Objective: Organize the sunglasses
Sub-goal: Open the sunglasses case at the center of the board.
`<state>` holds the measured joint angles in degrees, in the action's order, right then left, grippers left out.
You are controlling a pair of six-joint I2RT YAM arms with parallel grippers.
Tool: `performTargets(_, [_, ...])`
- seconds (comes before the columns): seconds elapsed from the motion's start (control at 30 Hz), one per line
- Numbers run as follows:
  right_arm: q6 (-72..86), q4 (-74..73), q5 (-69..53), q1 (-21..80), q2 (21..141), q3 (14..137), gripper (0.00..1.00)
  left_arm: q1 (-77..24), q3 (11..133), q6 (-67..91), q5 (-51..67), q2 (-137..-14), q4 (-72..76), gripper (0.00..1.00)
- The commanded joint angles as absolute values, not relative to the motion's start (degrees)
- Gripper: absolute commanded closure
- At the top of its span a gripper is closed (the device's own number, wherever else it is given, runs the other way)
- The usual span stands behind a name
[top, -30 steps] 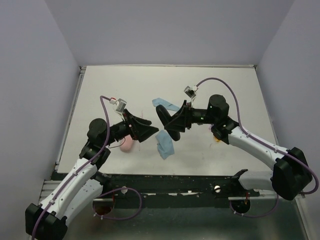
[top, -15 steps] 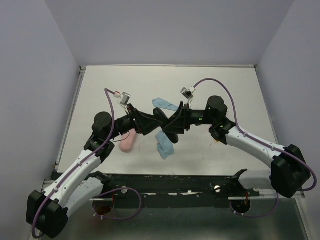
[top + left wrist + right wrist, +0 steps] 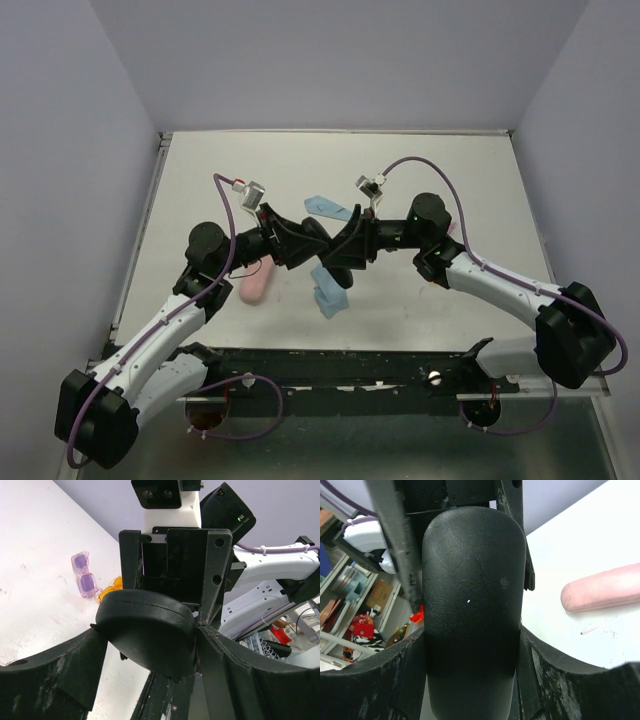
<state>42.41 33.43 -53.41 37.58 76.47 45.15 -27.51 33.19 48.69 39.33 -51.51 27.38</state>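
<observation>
Teamwork above the bench's middle: right gripper (image 3: 346,252) pinches the oblong black hard-shell case (image 3: 472,605) across its body, left gripper (image 3: 298,243) pinches one end, likely to pry it open.

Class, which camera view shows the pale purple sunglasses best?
Left wrist: the purple sunglasses lie unobstructed beside the orange pair. I cannot make them out in the top or right wrist views.
</observation>
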Motion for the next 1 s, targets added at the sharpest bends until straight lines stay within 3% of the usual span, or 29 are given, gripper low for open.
performTargets(0.0, [45.34,39.28,-56.07,38.14,76.55,45.97,0.79,-27.95,32.34,47.20,42.63,-50.71,32.52,0.28])
performTargets(0.13, [47.55,41.48,-57.56,38.14,77.08,45.97,0.80,-27.95,31.91,46.15,44.12,-51.42,34.62,0.56])
performTargets(0.27, [49.83,43.68,-59.58,38.14,76.47,46.23,0.83,-27.86,30.15,39.75,45.00,-50.02,33.41,0.66])
performTargets(0.43, [51.59,42.72,-60.56,38.15,74.19,46.67,0.99,-27.86,29.80,28.85,45.44,-46.77,25.24,0.66])
performTargets(0.73, [51.94,41.05,-59.15,38.06,70.84,46.84,0.99,-27.51,29.79,23.38,31.04,-40.87,11.26,0.62])
performTargets(0.97, [53.26,43.42,-57.57,38.14,70.75,46.32,0.99,-27.42,32.60,25.13,25.06,-43.24,3.79,0.63])
